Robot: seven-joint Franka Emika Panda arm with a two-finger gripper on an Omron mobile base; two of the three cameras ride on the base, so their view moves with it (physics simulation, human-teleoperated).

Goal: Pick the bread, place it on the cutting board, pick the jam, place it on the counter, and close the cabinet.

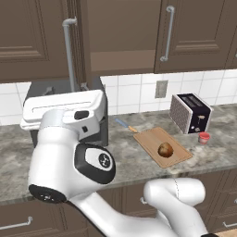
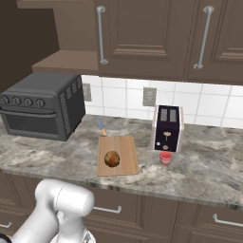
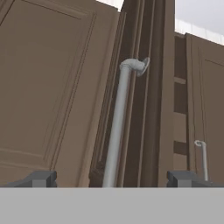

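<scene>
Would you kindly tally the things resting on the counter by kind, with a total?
Appliances: 2, the toaster oven and the toaster
Cutting board: 1
Bread: 1
Jam: 1
Knife: 1
Total: 6

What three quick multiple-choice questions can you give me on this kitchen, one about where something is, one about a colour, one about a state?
1. Where is the bread?
A. in the cabinet
B. on the cutting board
C. on the toaster

2. What colour is the jam?
A. red
B. green
C. blue

3. How is the cabinet door?
A. shut flush
B. removed
C. standing open

Answers: 1 B, the bun sits on the board in both base views. 2 A, the small jar beside the toaster is red. 3 C, the left base view shows the door edge-on with the shelf exposed, and the open gripper faces its handle.
</scene>
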